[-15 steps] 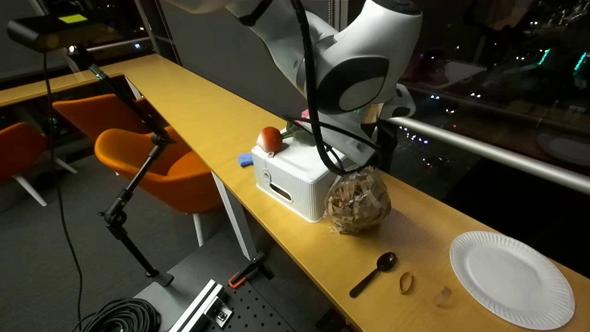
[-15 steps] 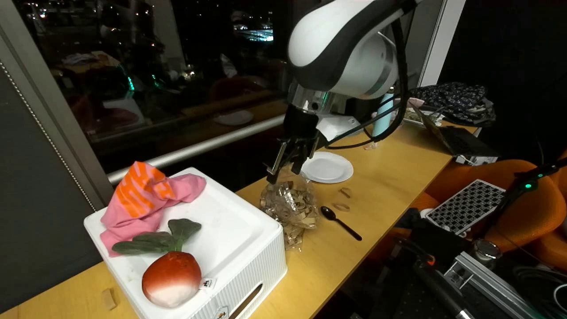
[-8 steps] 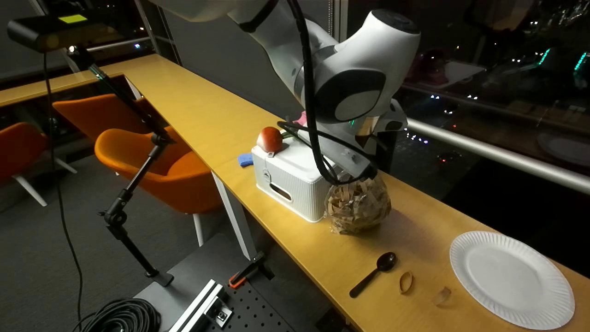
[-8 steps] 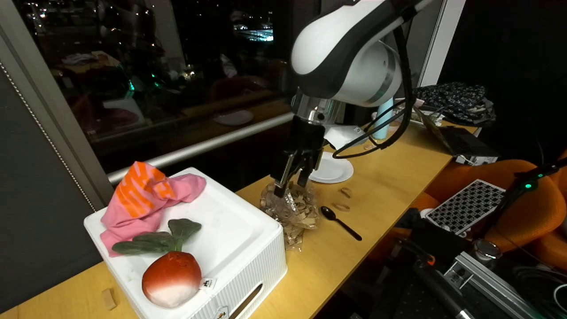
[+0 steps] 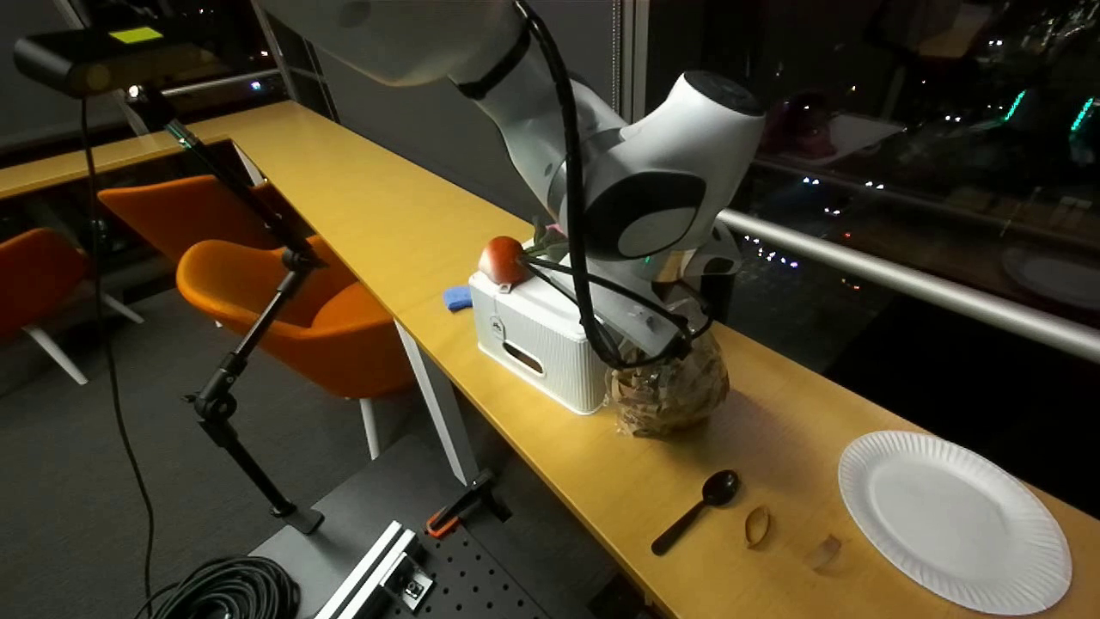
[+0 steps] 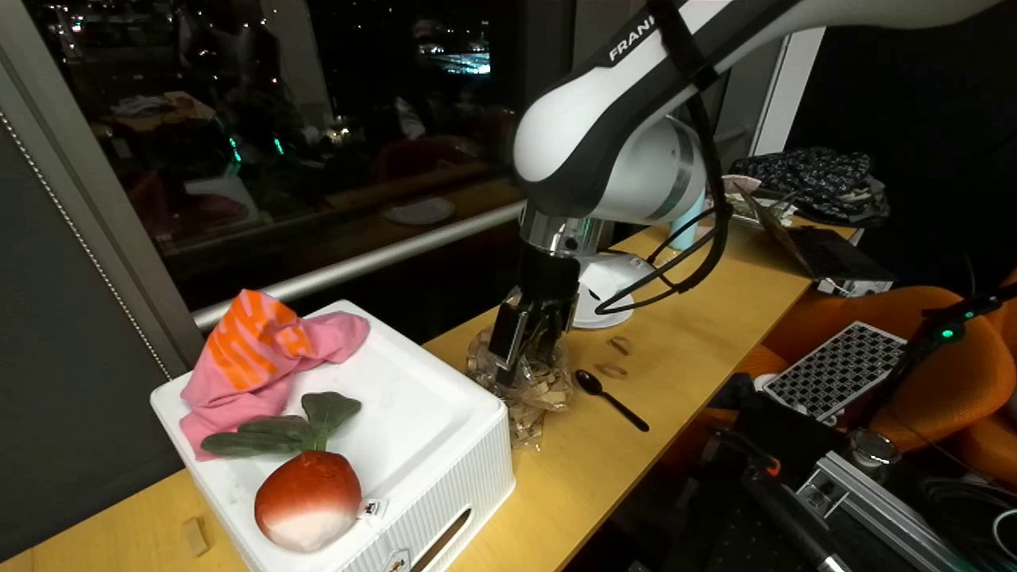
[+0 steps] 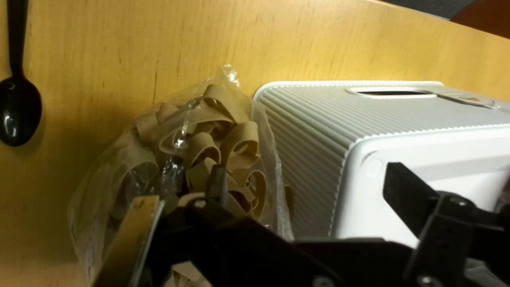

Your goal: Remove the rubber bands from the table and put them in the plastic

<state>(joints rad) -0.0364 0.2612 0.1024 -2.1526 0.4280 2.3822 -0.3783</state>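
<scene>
Gripper (image 6: 528, 361) points down, low over the clear plastic bag (image 5: 670, 400). Jaws spread wide; nothing seen between them. In the wrist view one finger (image 7: 217, 185) overlaps the bag, the opposite one stands in line with the lid of the white box (image 5: 567, 357). Contact with the film: cannot tell.

Bag packed with tan bands (image 7: 229, 103), just beside the box. Risk 1: closing here would probably pinch film, or bands inside it, and a lift would then drag or tip the whole bag, since the film looks thin and slack. Risk 2: going lower may land the box-side finger on the lid, if it is as near as it looks.

Further out on the table (image 5: 387, 206): two loose rubber bands (image 5: 749, 531) between the black spoon (image 5: 698, 509) and the white plate (image 5: 954, 516); not yet bagged, so task unfinished. Both thin and low: a grasp set too high would likely miss, one set too wide could nudge the spoon.

Beyond the box, in an exterior view, a tan strip (image 6: 194, 536), perhaps a third band; easily overlooked, lying well apart from the other two.
</scene>
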